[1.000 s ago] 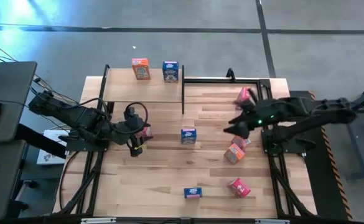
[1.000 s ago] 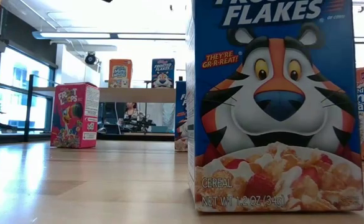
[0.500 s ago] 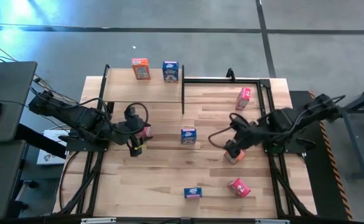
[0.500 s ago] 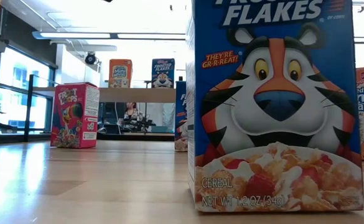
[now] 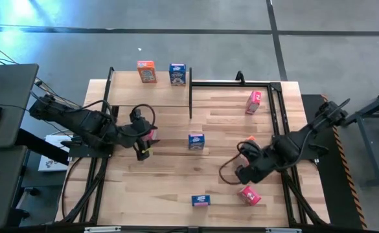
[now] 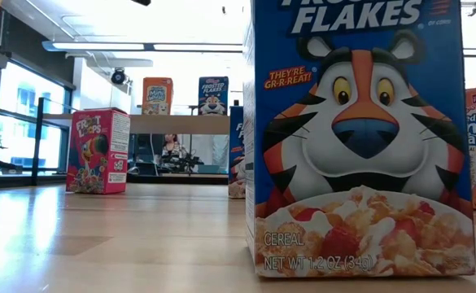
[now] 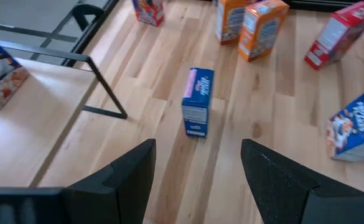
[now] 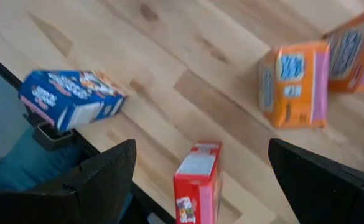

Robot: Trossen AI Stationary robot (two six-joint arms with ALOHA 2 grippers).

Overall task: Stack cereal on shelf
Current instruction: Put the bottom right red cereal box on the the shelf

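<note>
In the high view the shelf board (image 5: pixel 149 96) at the table's far left carries an orange box (image 5: pixel 146 71) and a blue box (image 5: pixel 177 74), both standing. My right gripper (image 5: pixel 242 175) hangs open over the near right of the table, just above a pink-red box (image 5: pixel 249 195). In the right wrist view that box (image 8: pixel 197 180) shows beyond the wide-open fingers. My left gripper (image 5: pixel 144 139) waits open at the table's left, facing the upright blue box (image 7: pixel 197 111) in the middle. A pink-red thing (image 5: pixel 150 134) shows beside it, partly hidden.
Another pink-red box (image 5: pixel 253 101) stands at the far right and a blue box (image 5: pixel 201 200) lies near the near edge. Orange boxes (image 8: pixel 294 84) lie under my right arm. A black post (image 5: pixel 190 97) marks the shelf's right end. The low view is filled by a blue box (image 6: pixel 360 138).
My right arm has swung from the table's far right, beside the far pink-red box, toward the near edge. It now hangs above the near pink-red box. That far pink-red box now shows uncovered. My left arm has kept still.
</note>
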